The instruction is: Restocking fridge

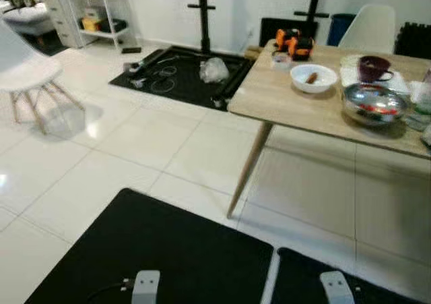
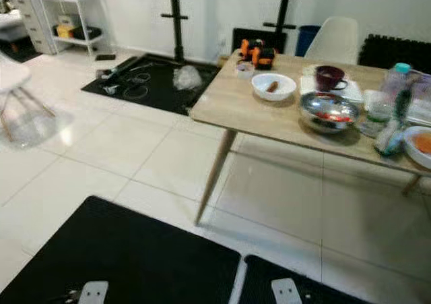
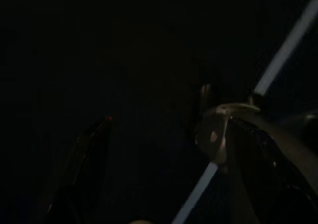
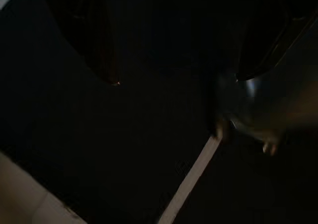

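A wooden table [image 1: 283, 102] stands ahead on the right with food and dishes on it. On it are a white bowl [image 1: 313, 77] holding a brown piece, a steel bowl [image 1: 374, 104] with red food, a dark red mug [image 1: 374, 67], a bottle with a teal cap [image 2: 396, 81] and a plate of orange food [image 2: 421, 144]. An orange and black object [image 1: 294, 42] lies at the table's far corner. Both arms are moving in dark wrist views. The left gripper [image 3: 169, 129] and the right gripper [image 4: 178, 79] each have their fingers apart over a black mat, holding nothing.
Two black mats [image 1: 161, 250] lie on the white tiles just in front of me. A white chair [image 1: 27, 75] stands at the left, another chair [image 1: 367, 27] behind the table. Farther back is a black mat [image 1: 182, 81] with stand poles and a plastic bag [image 1: 214, 69], and a white shelf [image 1: 94, 14].
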`<state>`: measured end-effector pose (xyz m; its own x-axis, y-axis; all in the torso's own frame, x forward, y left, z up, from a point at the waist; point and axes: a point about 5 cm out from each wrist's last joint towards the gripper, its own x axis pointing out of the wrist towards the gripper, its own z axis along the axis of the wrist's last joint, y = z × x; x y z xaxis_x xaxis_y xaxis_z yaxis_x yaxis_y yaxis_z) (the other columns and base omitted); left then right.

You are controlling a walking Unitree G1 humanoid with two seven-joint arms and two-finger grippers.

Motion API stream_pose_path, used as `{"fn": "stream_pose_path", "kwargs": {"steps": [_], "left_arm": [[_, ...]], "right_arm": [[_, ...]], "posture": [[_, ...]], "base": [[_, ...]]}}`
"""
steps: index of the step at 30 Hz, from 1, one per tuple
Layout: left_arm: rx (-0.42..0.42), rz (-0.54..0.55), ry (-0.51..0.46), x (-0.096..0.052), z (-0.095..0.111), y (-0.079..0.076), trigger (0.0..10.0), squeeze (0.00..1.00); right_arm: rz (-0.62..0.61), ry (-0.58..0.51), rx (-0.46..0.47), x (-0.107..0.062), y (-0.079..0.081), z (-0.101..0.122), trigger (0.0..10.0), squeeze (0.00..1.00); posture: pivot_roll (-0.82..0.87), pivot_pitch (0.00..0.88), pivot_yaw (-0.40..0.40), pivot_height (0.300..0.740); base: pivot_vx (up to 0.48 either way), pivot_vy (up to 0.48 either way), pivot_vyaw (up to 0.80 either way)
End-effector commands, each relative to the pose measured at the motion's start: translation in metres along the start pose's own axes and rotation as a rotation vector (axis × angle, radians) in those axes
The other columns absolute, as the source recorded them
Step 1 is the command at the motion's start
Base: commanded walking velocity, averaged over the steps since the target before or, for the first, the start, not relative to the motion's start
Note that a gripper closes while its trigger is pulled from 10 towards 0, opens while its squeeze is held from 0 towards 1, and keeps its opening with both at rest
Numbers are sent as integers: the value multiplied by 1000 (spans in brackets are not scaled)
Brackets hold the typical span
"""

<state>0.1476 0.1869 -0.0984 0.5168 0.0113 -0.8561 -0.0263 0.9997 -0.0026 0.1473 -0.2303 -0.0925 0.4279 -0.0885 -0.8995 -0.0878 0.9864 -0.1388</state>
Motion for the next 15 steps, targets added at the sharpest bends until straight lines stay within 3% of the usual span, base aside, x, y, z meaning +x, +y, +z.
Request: {"fn": "stream_pose_path", "kwargs": {"steps": [1,7,15], "left_arm": [[-18,16,44,-2,-10,3,10000,0],[-79,-67,16,-1,-7,-4,10000,0],[-112,-105,31,-2,-8,-4,10000,0]], "right_arm": [[9,-10,0,1,4,3,10000,0],[-7,-10,8,1,3,2,10000,0],[-22,-1,5,0,2,1,10000,0]], "posture": [[-30,0,1,740],[-31,0,-1,740],[-30,0,-2,740]], "base": [[0,0,763],[0,0,681],[0,0,0]]}}
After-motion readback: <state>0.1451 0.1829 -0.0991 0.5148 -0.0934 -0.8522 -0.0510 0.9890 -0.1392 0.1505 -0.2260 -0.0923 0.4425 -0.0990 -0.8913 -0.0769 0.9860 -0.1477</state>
